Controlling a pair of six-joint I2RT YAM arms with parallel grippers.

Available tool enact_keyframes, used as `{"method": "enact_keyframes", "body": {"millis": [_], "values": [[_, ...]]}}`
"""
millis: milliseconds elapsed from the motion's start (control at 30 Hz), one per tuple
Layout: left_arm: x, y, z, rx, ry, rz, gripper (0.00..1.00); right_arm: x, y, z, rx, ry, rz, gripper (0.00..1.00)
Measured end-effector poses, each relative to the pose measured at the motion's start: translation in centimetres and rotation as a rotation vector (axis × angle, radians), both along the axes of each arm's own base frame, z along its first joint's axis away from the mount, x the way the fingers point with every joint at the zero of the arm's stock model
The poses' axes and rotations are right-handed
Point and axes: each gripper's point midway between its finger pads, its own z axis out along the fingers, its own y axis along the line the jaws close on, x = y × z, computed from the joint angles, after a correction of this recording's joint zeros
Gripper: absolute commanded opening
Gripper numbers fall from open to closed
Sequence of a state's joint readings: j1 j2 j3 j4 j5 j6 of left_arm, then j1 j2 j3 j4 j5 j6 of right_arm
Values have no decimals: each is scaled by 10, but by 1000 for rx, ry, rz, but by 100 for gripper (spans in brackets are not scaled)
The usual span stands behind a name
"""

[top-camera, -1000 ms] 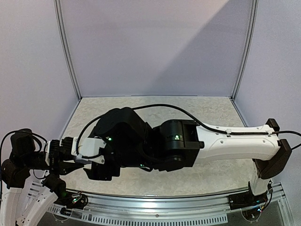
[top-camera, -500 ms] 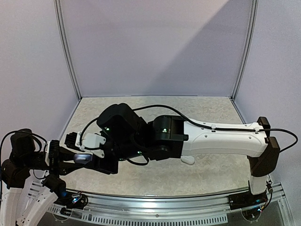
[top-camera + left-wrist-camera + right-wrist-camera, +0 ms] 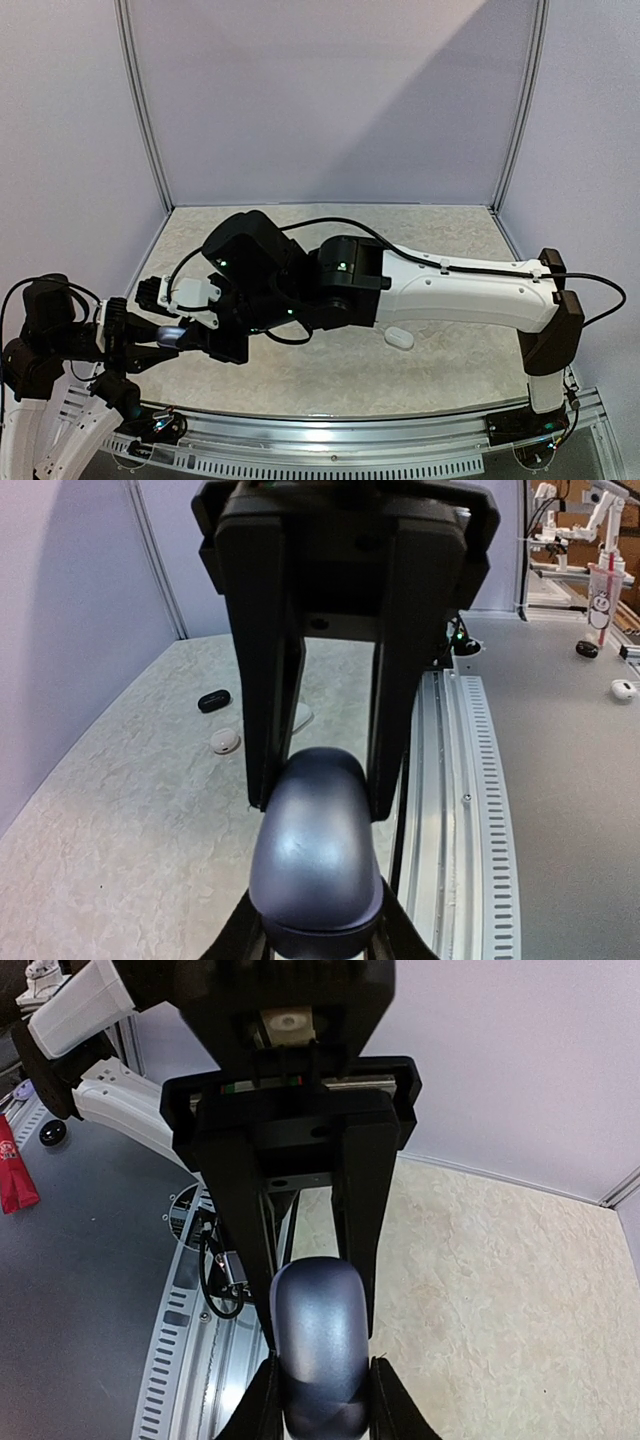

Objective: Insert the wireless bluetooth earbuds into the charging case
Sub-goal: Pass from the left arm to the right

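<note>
Two grippers on one charging case (image 3: 315, 850), high above the left near edge of the table (image 3: 440, 240).

Shows the right arm (image 3: 470, 295) stretched nearly flat across the table from its base toward the left arm (image 3: 50, 340), wrist facing the other wrist head-on. Shows the left arm folded short beside its own base, forearm pointing right. Puts the left gripper (image 3: 318, 932) on one end of the smooth, rounded lavender-blue case, fingers pinching its sides. Puts the right gripper (image 3: 325, 1405) on the opposite end, fingers pressed against both flanks there. Holds the case lengthwise between the two sets of fingers, clear of the tabletop. Places a white pebble-shaped piece (image 3: 226, 742) and a black pebble-shaped piece (image 3: 213, 700) near each other on the table, well apart from the fingers; cannot tell whether buds or cases.
</note>
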State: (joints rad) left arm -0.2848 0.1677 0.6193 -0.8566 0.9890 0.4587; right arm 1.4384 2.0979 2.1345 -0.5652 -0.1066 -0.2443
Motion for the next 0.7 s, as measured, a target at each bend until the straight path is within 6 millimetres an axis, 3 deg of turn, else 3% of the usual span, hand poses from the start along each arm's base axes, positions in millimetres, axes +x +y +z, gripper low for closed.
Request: {"method": "enact_keyframes", "body": {"millis": [267,367,500,700], "values": [[1,1,-1,3,3,10,0,2,1,-2,-2,3,-6,32],[2,1,-1,3,2,11,0,2,1,-2,-3,1,-9,39],[2,0,1,1,-5,9,0,2,2,-11,-25,6,-12,39],[0,0,0,-4,8,2,0,4,3,-21,-47,-1,-7,16]]}}
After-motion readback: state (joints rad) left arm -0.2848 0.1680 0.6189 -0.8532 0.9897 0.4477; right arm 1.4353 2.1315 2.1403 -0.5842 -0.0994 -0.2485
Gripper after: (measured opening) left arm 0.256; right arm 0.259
